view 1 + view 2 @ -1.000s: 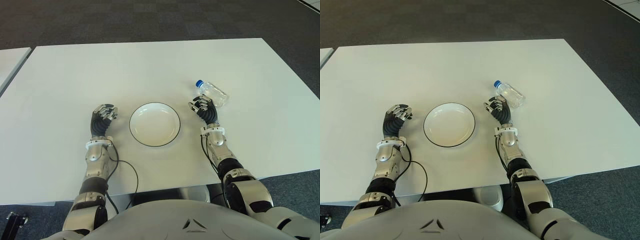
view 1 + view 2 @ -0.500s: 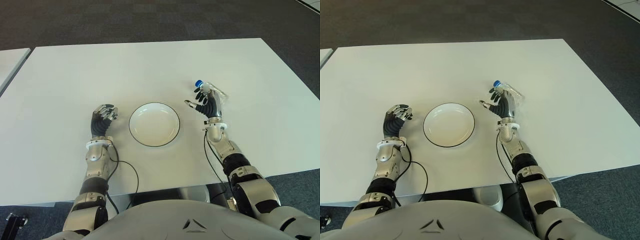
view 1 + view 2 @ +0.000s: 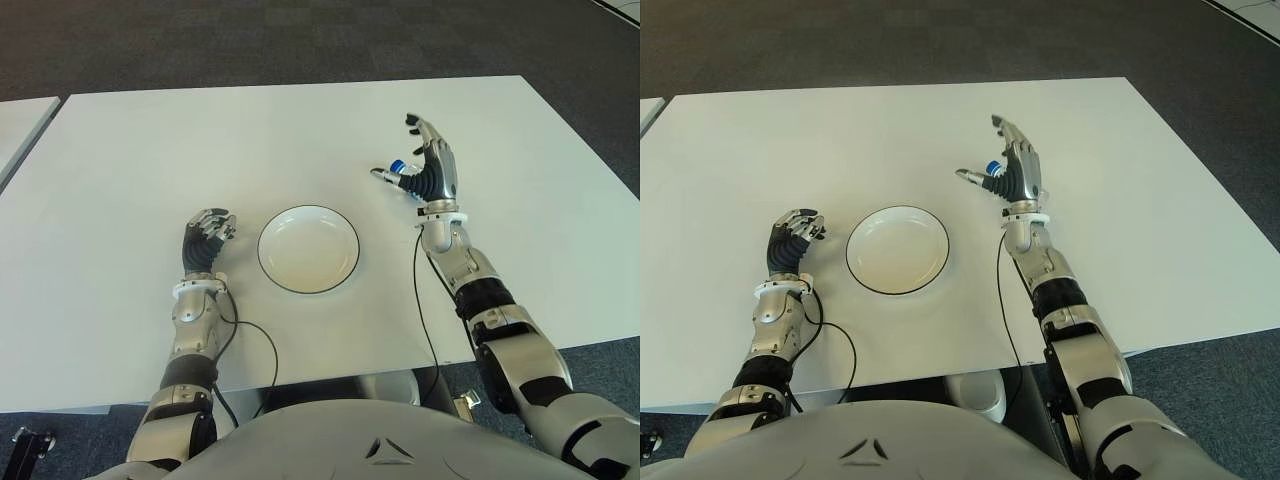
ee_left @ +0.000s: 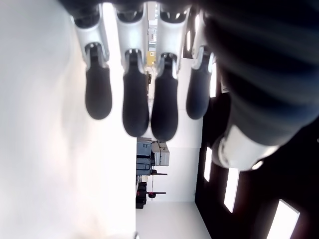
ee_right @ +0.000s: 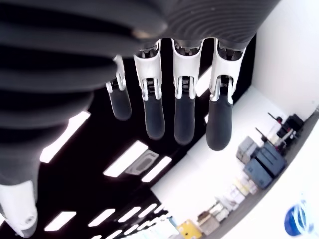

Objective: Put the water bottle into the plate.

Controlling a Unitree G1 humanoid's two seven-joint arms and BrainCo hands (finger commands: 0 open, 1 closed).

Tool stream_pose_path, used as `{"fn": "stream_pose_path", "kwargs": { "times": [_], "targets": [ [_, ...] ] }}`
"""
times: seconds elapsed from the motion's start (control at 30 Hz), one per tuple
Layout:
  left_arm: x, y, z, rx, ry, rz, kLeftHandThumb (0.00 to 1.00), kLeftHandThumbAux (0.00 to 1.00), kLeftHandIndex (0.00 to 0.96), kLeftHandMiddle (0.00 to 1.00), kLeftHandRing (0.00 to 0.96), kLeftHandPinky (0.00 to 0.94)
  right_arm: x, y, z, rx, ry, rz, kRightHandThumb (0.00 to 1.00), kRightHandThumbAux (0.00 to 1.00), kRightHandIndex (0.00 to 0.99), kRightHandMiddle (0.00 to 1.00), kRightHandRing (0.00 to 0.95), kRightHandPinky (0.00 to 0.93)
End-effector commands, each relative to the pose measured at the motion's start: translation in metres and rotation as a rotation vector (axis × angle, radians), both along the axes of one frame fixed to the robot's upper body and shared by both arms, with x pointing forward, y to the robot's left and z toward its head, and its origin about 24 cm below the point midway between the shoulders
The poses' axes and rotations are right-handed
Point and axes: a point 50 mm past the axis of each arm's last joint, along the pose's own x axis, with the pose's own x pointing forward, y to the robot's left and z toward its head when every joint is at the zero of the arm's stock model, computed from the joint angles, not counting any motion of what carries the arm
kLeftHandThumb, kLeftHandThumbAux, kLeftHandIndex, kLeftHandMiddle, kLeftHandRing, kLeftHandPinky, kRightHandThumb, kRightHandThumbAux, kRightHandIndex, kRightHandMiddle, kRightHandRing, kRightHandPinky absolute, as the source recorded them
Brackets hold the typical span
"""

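Observation:
The white plate [image 3: 308, 250] with a dark rim sits on the table in front of me, with nothing on it. To its right and a little farther off lies the clear water bottle; only its blue cap [image 3: 397, 166] shows, also in the right wrist view as the cap [image 5: 299, 221]. My right hand [image 3: 428, 168] hangs above the bottle and hides its body; the fingers are spread and hold nothing. My left hand [image 3: 205, 238] shows left of the plate, fingers curled, holding nothing.
The white table [image 3: 200, 130] stretches wide around the plate. A second white table's corner [image 3: 18, 118] shows at the far left. A black cable [image 3: 252, 345] loops near the front edge by my left forearm. Dark carpet lies beyond.
My right hand has risen from beside the bottle, moved away from me, and spread its fingers; it now covers the bottle's body. The left hand, plate and bottle have not moved.

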Motion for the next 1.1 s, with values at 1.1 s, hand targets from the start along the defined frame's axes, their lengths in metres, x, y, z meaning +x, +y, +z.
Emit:
{"fn": "stream_pose_path", "kwargs": {
  "times": [1.1],
  "targets": [
    [-0.011, -0.001, -0.013, 0.004, 0.079, 0.006, 0.71, 0.709, 0.437, 0.664, 0.641, 0.622, 0.042, -0.013, -0.012, -0.13, 0.311, -0.229, 0.556, 0.154, 0.0, 0.0, 0.0, 0.0]
  ]
}}
